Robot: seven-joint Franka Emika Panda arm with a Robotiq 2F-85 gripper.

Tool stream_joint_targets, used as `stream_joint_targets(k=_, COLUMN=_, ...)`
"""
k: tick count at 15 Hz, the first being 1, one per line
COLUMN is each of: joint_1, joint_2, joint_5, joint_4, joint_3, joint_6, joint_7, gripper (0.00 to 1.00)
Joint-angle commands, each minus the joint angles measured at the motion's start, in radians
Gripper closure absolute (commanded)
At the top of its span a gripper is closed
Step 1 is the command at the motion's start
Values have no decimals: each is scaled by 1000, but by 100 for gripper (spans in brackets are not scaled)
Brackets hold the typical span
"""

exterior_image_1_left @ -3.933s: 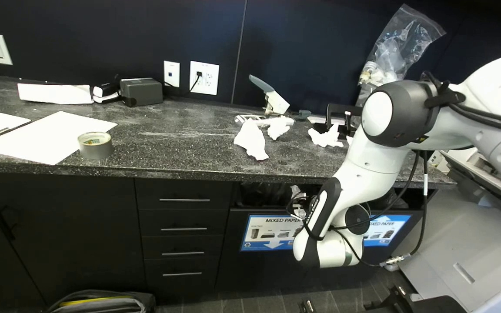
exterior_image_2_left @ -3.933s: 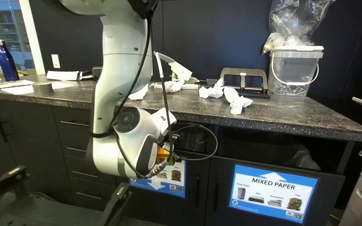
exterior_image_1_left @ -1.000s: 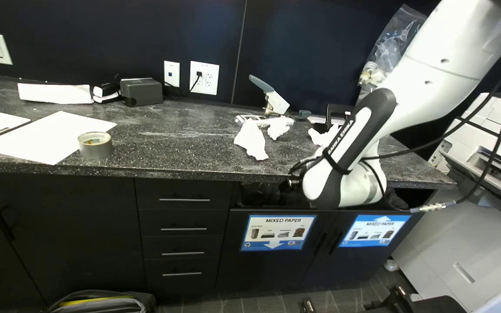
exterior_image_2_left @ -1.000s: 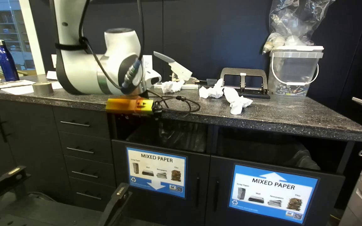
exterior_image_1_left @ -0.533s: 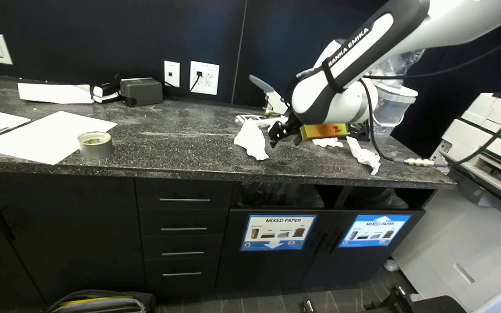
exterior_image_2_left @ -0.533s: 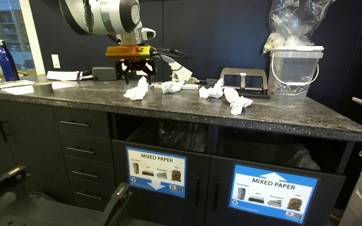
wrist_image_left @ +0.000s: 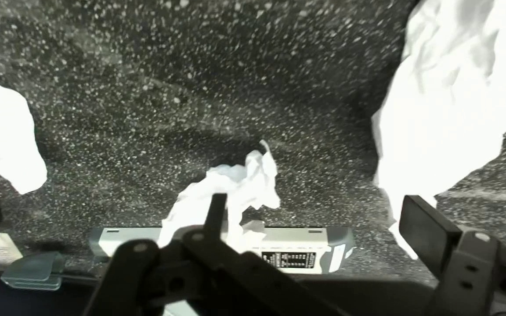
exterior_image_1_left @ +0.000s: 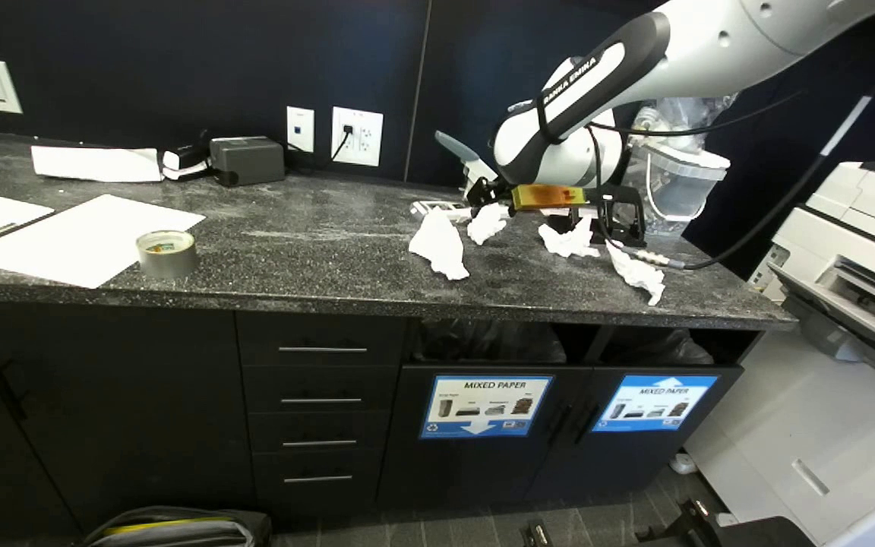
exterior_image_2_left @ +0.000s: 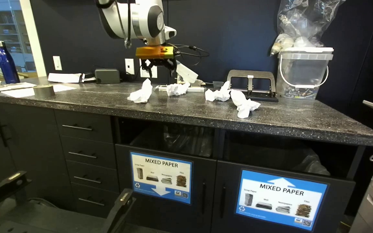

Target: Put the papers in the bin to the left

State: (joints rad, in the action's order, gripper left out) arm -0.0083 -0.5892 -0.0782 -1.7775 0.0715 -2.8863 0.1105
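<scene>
Several crumpled white papers lie spread over the dark counter: a large one, a smaller one, another by the hole punch and a twisted one nearer the front edge. Above the two leftmost, my gripper hangs open, touching nothing. In the wrist view the gripper has its fingers wide apart; the small paper sits partly behind one finger, the large paper beyond the other finger. The bin is the left opening below the counter, fronted by a MIXED PAPER sign with a downward arrow; inside shows dark plastic lining.
Behind the papers stand a grey-white stapler, a black hole punch and a clear bucket. A second compartment with a bluer sign adjoins the bin. A tape roll and flat sheets lie at the left.
From in front of the bin, the arm has risen over the counter, most recently shifting toward the wall and stapler. A white scrap earlier visible beside it at the bin opening no longer shows there.
</scene>
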Motion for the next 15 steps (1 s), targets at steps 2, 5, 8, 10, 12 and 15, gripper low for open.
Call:
stream_joint_targets(k=2, joint_1=-22, joint_2=-224, joint_5=13, joint_4=303, joint_3=-15, joint_6=5, joint_7=17, gripper=0)
stream_joint_targets(k=5, joint_1=-45, joint_2=-333, joint_5=21, joint_4=457, joint_3=-1, joint_6=41, joint_7=25, gripper=0)
stream_joint_targets(k=8, joint_1=-55, joint_2=-429, joint_5=29, joint_4=601, joint_3=11, joint_6=103, joint_7=35, gripper=0)
stream_joint_targets(k=10, joint_1=-59, joint_2=-484, joint_5=37, joint_4=692, joint_3=20, joint_6=173, joint_7=45, gripper=0)
stream_joint_targets(k=12, joint_1=-58, joint_2=-531, joint_5=47, joint_4=780, joint_3=26, joint_6=251, joint_7=53, gripper=0)
stream_joint_targets(k=15, joint_1=-53, joint_2=-599, joint_5=59, joint_4=907, joint_3=31, joint_6=360, joint_7=66, gripper=0)
